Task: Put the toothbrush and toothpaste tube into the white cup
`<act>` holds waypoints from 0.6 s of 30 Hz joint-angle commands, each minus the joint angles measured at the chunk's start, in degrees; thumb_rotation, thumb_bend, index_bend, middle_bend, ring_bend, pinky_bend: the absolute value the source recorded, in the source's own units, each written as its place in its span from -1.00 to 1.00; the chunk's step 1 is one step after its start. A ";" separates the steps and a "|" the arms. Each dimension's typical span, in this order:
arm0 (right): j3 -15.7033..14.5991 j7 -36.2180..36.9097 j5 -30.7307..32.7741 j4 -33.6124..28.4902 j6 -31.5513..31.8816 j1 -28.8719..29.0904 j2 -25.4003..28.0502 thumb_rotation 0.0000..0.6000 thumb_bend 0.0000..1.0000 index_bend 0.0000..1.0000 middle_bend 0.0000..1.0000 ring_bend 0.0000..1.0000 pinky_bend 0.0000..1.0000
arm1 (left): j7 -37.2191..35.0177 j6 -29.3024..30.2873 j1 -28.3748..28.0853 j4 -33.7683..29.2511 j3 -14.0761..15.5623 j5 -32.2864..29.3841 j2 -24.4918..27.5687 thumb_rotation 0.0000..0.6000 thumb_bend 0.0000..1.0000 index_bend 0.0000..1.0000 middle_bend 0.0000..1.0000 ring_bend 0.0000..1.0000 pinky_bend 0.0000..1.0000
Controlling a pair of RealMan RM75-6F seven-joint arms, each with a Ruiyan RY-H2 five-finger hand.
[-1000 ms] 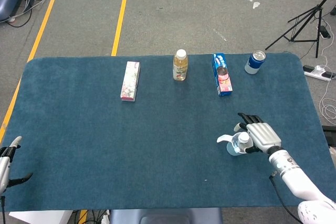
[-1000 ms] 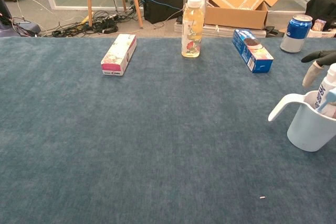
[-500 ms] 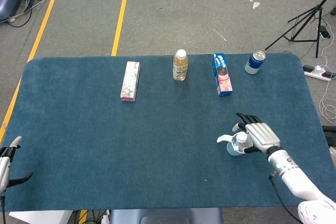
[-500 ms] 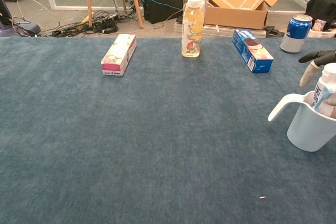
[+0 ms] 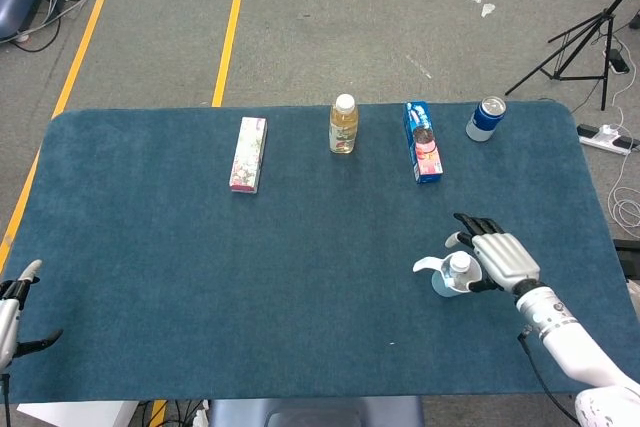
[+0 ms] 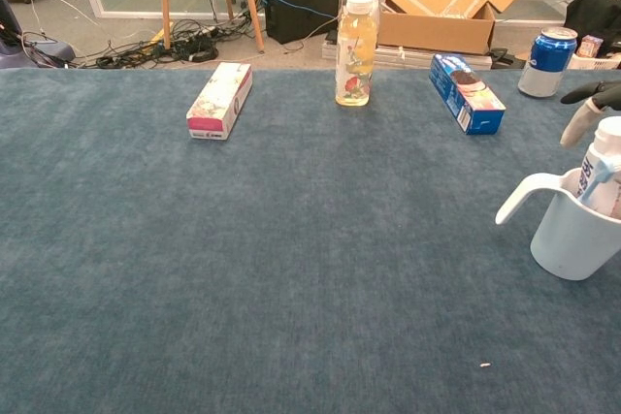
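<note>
White cup point(image 6: 572, 230) stands near the right edge of the blue-felt desk point(image 5: 300, 277), handle toward the desk's middle. Toothpaste tube point(image 6: 604, 167) is upright inside it, cap end up. A pale blue piece shows at the rim beside the tube, probably the toothbrush; cannot confirm.

Change over the last second: right hand point(image 5: 500, 259) has hardly moved, and is still right beside the tube at the cup. Its fingers point(image 5: 470, 223) are spread and grip nothing. Judgement: tube released, placement looks done, hand not yet withdrawn.

Left hand point(image 5: 15, 309) sits at the desk's near left corner, fingers apart, empty.

Pink box point(image 5: 248, 153), juice bottle point(image 5: 343, 124), blue carton point(image 5: 423, 141) and can point(image 5: 486, 118) line the far edge.
</note>
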 commanded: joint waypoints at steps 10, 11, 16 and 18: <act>-0.58 -1.21 -0.87 -7.45 2.47 -1.72 7.14 1.00 -0.52 -0.62 -1.00 -1.00 -0.96 | 0.48 -0.14 -0.11 0.12 0.00 -0.14 -0.28 1.00 -1.00 -0.87 -0.47 -0.54 -0.43; -0.61 -1.16 -0.99 -7.96 2.56 -1.85 7.68 1.00 -0.52 -0.63 -1.00 -1.00 -0.96 | 0.52 -0.16 -0.12 0.14 0.02 -0.15 -0.31 1.00 -1.00 -0.87 -0.47 -0.54 -0.43; -0.80 -1.17 -1.88 -10.29 3.36 -2.66 10.07 1.00 -0.52 -0.64 -1.00 -1.00 -0.96 | 0.65 -0.25 -0.17 0.25 0.01 -0.23 -0.40 1.00 -1.00 -0.87 -0.47 -0.54 -0.43; -0.99 -2.03 -2.35 -11.17 4.01 -3.01 10.90 1.00 -0.52 -0.64 -1.00 -1.00 -0.96 | 0.67 -0.28 -0.20 0.31 -0.02 -0.27 -0.44 1.00 -1.00 -0.87 -0.47 -0.54 -0.43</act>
